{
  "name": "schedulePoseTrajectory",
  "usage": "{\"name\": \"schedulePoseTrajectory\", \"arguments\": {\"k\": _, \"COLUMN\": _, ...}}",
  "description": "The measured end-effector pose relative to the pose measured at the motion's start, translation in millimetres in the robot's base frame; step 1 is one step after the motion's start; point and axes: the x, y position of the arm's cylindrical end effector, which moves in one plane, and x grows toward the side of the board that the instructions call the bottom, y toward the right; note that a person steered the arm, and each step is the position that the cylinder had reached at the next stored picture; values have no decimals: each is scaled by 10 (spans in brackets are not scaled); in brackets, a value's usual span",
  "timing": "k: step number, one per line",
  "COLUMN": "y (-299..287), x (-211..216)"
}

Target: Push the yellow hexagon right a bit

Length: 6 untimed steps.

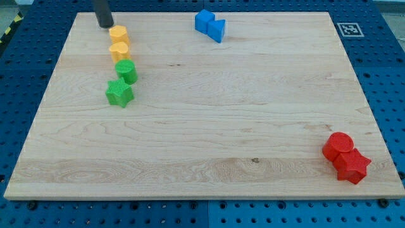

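The yellow hexagon (pixel 118 33) sits near the top left of the wooden board (pixel 209 126). My tip (pixel 105 25) rests on the board just to the upper left of the hexagon, very close to it or touching. A yellow heart-shaped block (pixel 119 50) lies directly below the hexagon, touching it. Below that come a green cylinder (pixel 126 71) and a green star (pixel 119 93), forming a column.
Two blue blocks (pixel 210 25) sit together at the top middle. A red cylinder (pixel 338 146) and a red star (pixel 352 166) sit together at the bottom right corner. A fiducial tag (pixel 348 28) marks the top right corner.
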Motion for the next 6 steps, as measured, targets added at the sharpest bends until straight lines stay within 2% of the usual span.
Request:
{"name": "schedulePoseTrajectory", "arguments": {"k": 2, "y": 0, "x": 10}}
{"name": "schedulePoseTrajectory", "arguments": {"k": 4, "y": 12, "x": 537}}
{"name": "schedulePoseTrajectory", "arguments": {"k": 6, "y": 351, "x": 537}}
